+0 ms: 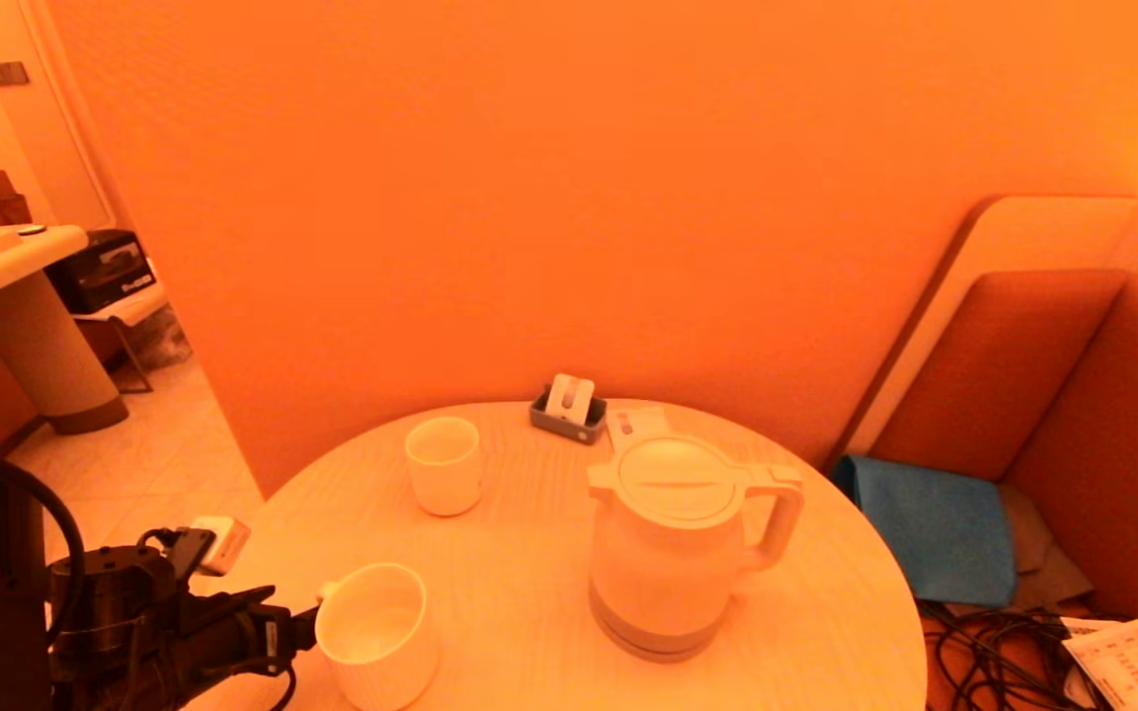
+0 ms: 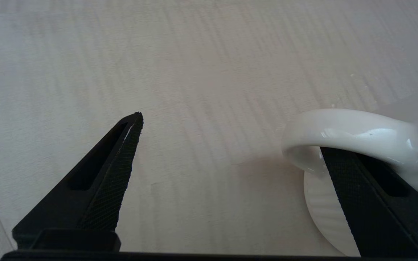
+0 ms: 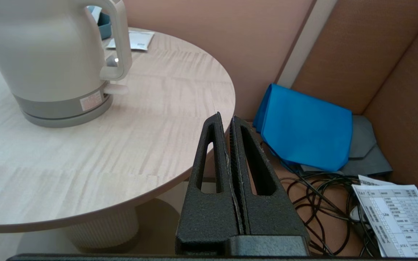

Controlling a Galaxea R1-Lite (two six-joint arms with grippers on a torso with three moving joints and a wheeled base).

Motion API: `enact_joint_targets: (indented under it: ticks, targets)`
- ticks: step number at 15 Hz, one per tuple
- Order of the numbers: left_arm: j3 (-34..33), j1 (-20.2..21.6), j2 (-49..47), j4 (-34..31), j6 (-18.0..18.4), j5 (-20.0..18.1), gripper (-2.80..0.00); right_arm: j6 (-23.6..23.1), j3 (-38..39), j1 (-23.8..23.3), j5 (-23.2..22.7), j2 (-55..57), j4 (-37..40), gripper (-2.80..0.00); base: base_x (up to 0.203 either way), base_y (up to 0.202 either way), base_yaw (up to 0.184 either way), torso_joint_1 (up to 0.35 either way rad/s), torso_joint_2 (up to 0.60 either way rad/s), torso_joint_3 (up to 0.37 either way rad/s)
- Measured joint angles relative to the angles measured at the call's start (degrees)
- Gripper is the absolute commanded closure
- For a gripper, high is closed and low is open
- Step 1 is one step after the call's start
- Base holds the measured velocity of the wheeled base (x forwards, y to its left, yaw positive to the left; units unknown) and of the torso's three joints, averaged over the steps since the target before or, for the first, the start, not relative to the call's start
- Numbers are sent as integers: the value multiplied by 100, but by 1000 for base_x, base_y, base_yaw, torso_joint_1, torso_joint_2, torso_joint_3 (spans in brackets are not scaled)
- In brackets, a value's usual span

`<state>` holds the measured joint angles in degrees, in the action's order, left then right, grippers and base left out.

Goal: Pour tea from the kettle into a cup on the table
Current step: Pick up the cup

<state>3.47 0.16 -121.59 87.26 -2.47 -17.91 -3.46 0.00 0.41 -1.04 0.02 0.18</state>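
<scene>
The white kettle stands upright on the right half of the round pale-wood table, with its loop handle toward the right. In the right wrist view the kettle is far from the fingers. The small white handleless cup stands upright at the back left. A wider white mug sits at the front left. My left gripper is open at the mug's handle; one finger passes under the handle loop, the other finger lies apart over bare table. My right gripper is shut and empty, off the table's right edge.
A grey holder and a flat packet lie at the table's back edge. Right of the table are a padded bench, a blue cloth, tangled black cables and a printed sheet.
</scene>
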Motion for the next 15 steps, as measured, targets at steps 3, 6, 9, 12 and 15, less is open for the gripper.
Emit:
enact_joint_targets:
  ticks: [3, 6, 9, 12, 15]
  targets:
    - [16, -51, 9, -5, -2, 0, -280, -1, 0, 0, 0, 0, 0, 0, 0, 0, 0, 0, 0, 0]
    - [38, -150, 15, -5, -16, 7, -280, -1, 0, 0, 2, 0, 0, 0, 0, 0, 0, 0, 0, 0]
    - [38, -163, 12, -2, -22, 7, -280, -1, 0, 0, 4, 0, 0, 0, 0, 0, 0, 0, 0, 0]
    - [33, -167, 0, -2, -22, 5, 0, 3, 0, 0, 2, 0, 0, 0, 0, 0, 0, 0, 0, 0]
    - [18, -160, -21, 5, -26, 0, 0, 0, 0, 0, 6, 0, 0, 0, 0, 0, 0, 0, 0, 0]
